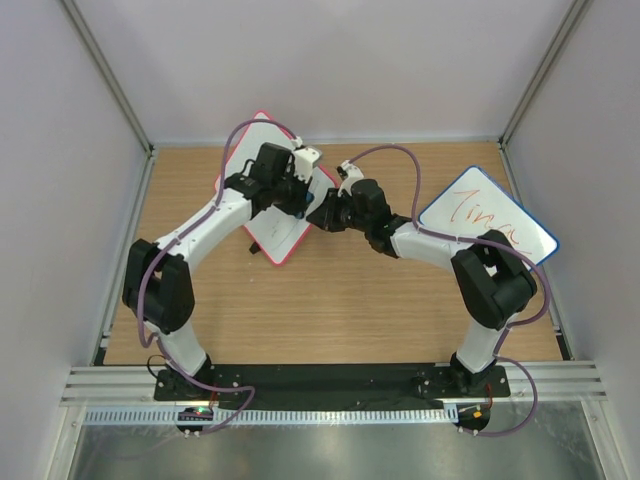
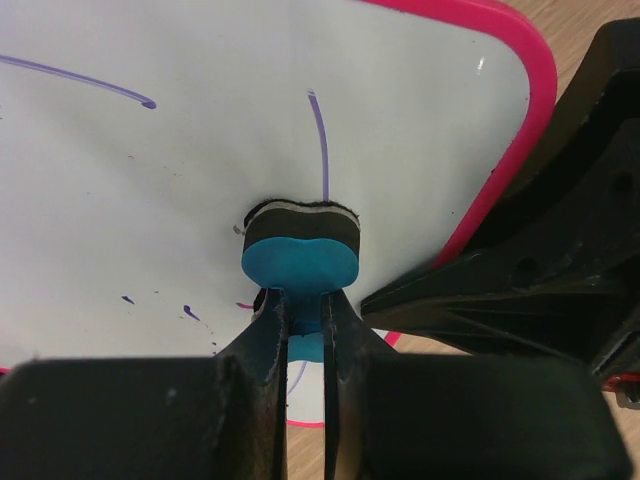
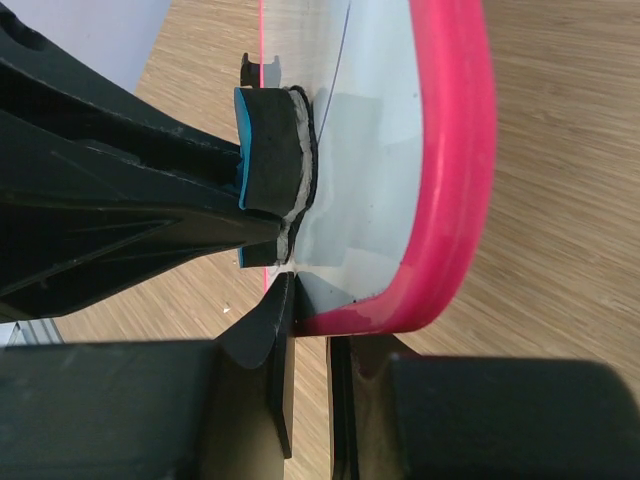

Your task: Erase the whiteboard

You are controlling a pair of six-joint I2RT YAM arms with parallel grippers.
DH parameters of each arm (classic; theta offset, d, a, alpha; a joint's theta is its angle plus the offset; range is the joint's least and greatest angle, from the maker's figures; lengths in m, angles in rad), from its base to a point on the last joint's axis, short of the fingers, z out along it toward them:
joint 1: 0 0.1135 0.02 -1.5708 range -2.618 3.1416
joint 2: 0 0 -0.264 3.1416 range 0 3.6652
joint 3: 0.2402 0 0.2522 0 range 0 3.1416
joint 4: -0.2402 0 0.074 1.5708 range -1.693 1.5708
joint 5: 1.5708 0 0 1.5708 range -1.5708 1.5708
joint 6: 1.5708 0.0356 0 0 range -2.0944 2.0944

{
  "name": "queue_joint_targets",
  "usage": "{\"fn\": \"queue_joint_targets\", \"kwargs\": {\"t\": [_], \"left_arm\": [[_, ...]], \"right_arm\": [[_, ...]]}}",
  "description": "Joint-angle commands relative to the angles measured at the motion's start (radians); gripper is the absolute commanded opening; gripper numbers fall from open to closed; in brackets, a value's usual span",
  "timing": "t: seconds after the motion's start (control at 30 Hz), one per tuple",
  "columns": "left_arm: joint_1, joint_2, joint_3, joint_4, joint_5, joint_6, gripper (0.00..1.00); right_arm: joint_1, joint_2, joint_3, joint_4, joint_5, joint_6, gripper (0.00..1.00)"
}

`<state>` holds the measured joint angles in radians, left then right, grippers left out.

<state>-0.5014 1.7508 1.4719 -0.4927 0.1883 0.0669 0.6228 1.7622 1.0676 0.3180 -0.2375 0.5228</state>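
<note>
The whiteboard with a red-pink frame is held tilted above the table at centre left. In the left wrist view its white face bears purple strokes and small specks. My left gripper is shut on a blue eraser, whose felt presses against the board at the lower end of a purple line. My right gripper is shut on the board's pink edge, and the eraser shows there from the side. In the top view both grippers, left and right, meet at the board's right edge.
A blue-framed board with orange writing lies at the right of the wooden table. Grey walls enclose the back and both sides. A metal rail runs along the near edge by the arm bases.
</note>
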Motion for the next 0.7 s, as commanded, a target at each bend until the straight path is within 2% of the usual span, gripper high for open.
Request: {"fn": "queue_joint_targets", "kwargs": {"t": [0.0,0.17,0.57,0.67], "left_arm": [[-0.042,0.065,-0.053,0.006,0.16,0.002,0.0],[0.015,0.07,-0.048,0.025,0.1,0.039,0.0],[0.296,0.16,-0.03,0.055,0.037,0.088,0.0],[0.32,0.171,-0.035,0.062,0.025,0.099,0.0]], "right_arm": [[0.061,0.013,0.006,-0.048,-0.057,-0.211,0.01],[0.061,0.008,-0.004,-0.04,-0.054,-0.208,0.01],[0.064,0.006,-0.023,-0.03,-0.052,-0.21,0.01],[0.066,0.013,-0.018,-0.028,-0.056,-0.208,0.01]]}}
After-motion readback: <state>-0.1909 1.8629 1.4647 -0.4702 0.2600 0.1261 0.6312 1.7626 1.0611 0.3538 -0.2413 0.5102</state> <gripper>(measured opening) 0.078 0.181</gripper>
